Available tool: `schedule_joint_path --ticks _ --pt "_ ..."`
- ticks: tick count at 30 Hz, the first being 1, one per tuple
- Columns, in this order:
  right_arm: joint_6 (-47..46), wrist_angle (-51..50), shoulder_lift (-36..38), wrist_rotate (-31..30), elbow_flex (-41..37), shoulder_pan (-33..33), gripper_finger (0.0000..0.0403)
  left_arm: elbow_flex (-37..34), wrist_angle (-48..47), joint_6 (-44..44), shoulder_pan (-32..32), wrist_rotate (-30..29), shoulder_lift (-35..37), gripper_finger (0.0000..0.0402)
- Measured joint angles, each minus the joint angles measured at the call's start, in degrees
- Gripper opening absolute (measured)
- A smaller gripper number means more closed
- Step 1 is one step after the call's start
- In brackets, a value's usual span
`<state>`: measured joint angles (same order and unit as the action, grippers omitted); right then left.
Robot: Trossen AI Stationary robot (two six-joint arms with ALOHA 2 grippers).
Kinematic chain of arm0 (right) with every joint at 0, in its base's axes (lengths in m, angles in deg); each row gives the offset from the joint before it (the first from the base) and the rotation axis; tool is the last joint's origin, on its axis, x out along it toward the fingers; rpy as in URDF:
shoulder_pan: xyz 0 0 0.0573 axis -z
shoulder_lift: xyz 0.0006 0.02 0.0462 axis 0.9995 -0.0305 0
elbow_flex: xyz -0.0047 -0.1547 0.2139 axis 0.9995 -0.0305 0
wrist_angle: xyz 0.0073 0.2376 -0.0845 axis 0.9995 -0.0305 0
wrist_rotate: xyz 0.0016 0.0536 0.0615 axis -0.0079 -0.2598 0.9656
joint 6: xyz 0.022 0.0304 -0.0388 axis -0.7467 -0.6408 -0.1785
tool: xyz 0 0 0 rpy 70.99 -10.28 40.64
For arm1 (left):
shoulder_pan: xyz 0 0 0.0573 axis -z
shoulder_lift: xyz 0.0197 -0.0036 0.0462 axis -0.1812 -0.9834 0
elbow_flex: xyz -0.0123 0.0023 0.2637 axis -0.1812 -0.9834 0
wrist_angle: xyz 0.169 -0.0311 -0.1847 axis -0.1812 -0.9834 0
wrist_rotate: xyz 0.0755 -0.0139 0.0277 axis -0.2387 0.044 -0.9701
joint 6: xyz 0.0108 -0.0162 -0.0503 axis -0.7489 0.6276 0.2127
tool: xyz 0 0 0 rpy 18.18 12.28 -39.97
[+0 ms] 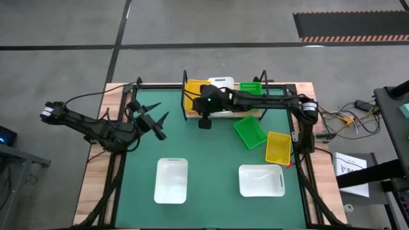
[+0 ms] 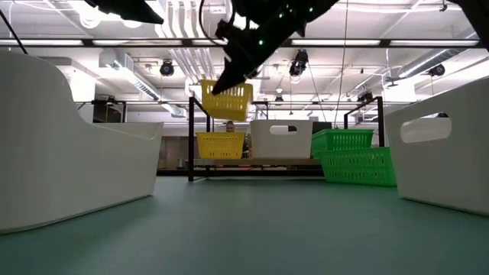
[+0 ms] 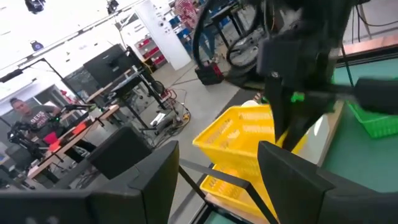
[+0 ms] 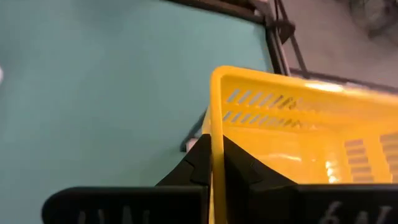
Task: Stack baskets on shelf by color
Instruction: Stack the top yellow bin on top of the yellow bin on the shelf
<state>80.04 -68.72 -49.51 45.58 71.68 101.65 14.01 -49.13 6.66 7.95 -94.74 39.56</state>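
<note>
My right gripper (image 1: 202, 103) reaches over the left end of the wooden shelf (image 1: 246, 115) and is shut on a yellow basket (image 2: 227, 99). That basket hangs above a second yellow basket (image 2: 221, 144), which rests on the shelf board. A white basket (image 2: 280, 139) and a green basket (image 2: 342, 139) also stand on the shelf. On the mat lie a green basket (image 1: 249, 131), a yellow basket (image 1: 277, 147) and two white baskets (image 1: 171, 180) (image 1: 261, 180). My left gripper (image 1: 153, 121) is open and empty over the mat's left part. My right gripper pinches one wall of the yellow basket at its top rim (image 4: 214, 124), one finger inside the basket and one outside. The fingers come slanting down from above. The basket is lifted clear, slightly tilted, and hangs below the fingers over the shelf's left end.
Black upright posts (image 2: 190, 137) stand at the shelf's corners. The green basket on the mat (image 2: 359, 166) lies just in front of the shelf's right end. Beyond the table a person shows in the room (image 3: 25, 115).
</note>
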Motion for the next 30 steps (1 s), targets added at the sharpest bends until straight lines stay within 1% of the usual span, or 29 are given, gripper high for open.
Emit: schedule_joint_path --ticks 7,13,24,30 --pt "1.9 0.1 -3.1 0.0 1.7 2.4 0.0008 0.0 0.0 0.0 0.0 0.0 -0.1 0.0203" --pt "3.8 1.2 -4.3 0.0 1.8 3.6 0.0008 0.0 0.0 0.0 0.0 0.0 -0.1 0.0203" --pt "6.8 4.0 -8.8 -0.3 1.9 3.9 0.0009 0.0 0.2 -0.2 0.0 0.1 -0.2 0.0203" --pt "6.9 4.4 -9.0 -0.4 1.9 3.9 0.0009 0.0 0.2 -0.4 0.0 0.1 -0.2 0.0203"
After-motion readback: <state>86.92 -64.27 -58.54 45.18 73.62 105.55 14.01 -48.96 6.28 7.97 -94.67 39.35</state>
